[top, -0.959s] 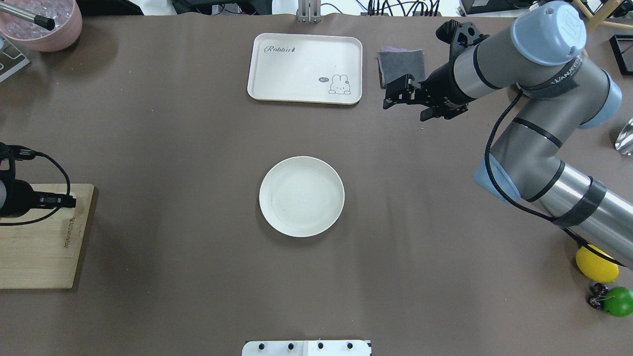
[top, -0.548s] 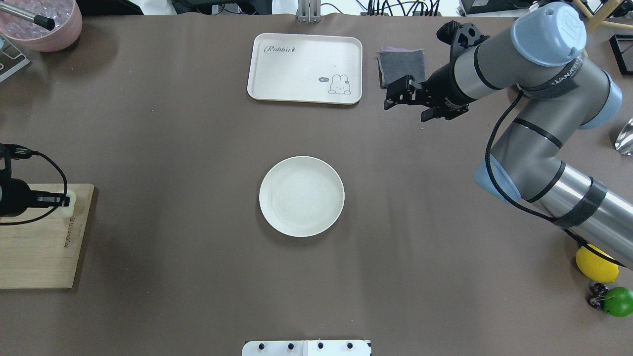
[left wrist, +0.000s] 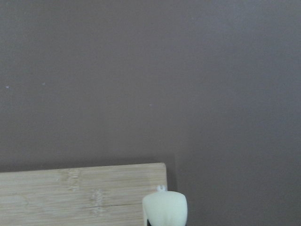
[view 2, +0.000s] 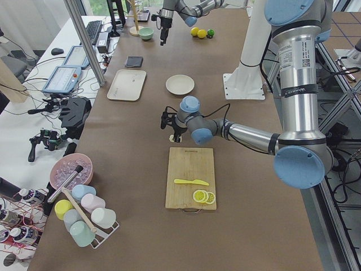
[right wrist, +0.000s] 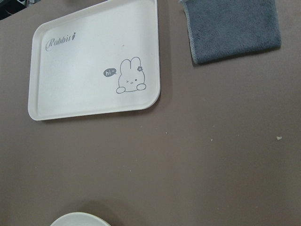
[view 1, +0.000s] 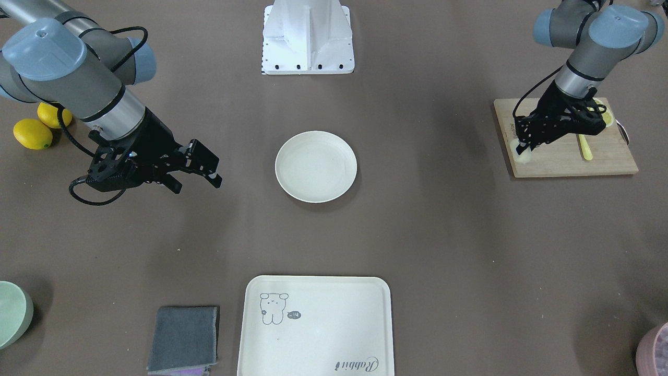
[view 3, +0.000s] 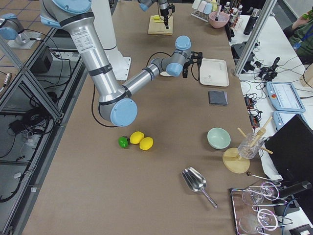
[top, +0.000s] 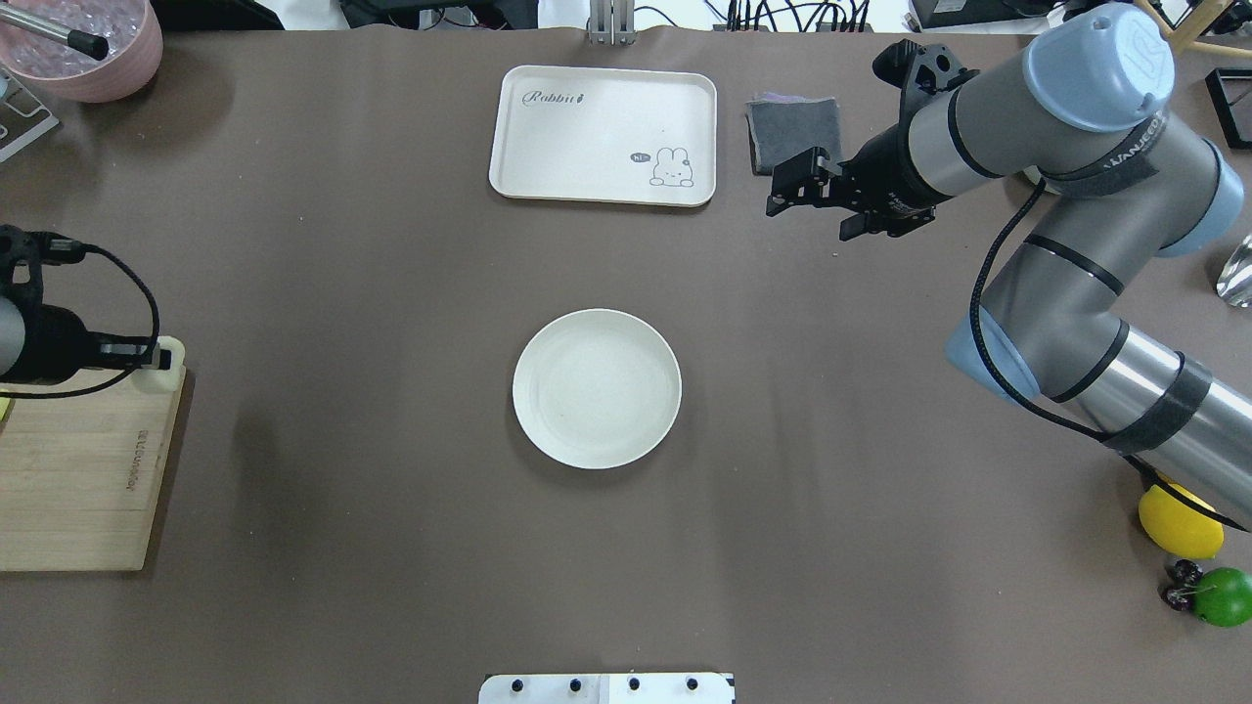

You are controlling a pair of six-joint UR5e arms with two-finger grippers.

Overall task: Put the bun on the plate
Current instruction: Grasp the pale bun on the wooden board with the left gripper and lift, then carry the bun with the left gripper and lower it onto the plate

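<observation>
The bun [top: 164,379] is a small pale lump held at the far corner of the wooden cutting board [top: 78,469], with my left gripper [top: 156,357] shut on it. The left wrist view shows the bun [left wrist: 165,207] at the bottom edge, in front of the board's corner [left wrist: 80,193]. The round cream plate [top: 597,388] sits bare at the table's middle, well to the right of the bun. My right gripper [top: 817,207] hangs open and holds nothing, beyond and to the right of the plate. From the front, the bun [view 1: 522,155] shows under the left gripper [view 1: 523,146].
A cream tray [top: 603,135] with a rabbit drawing and a grey cloth [top: 794,132] lie at the far side. A yellow knife [view 1: 585,146] and lemon slices rest on the board. Two lemons [view 1: 32,133], a lime [top: 1223,596], a pink bowl [top: 88,49] and a green bowl [view 1: 13,313] stand around the edges.
My left gripper has come up off the board with the bun and moved toward the far corner and a bit to the right. The right arm has drifted slightly right.
</observation>
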